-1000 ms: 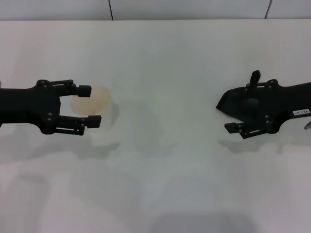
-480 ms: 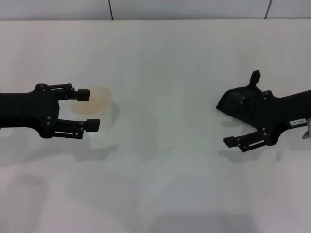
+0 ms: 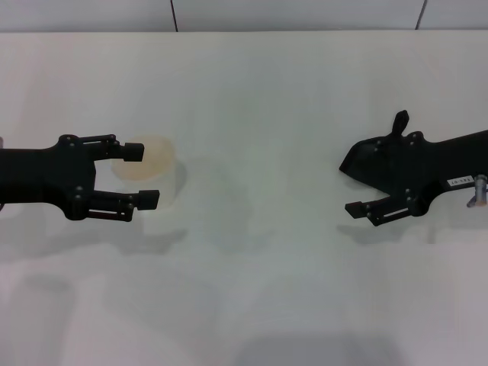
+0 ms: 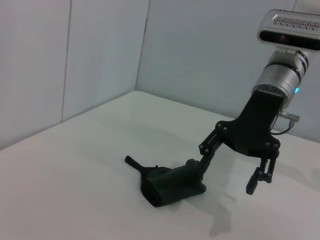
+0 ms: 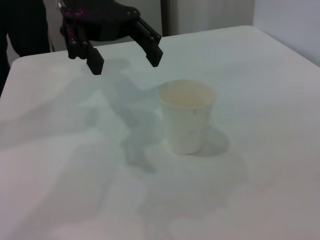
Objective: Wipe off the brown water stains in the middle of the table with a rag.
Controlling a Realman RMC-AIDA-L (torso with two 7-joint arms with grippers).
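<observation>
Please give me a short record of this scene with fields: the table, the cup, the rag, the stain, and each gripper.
table: white, plain
cup: white, upright, tan liquid inside, on the robot's left side
rag: dark, crumpled, lying on the table at the right side
stain: none visible in the middle of the table
left gripper: open, close to the cup, not touching it
right gripper: open, one finger at the rag's edge, the other clear of it
</observation>
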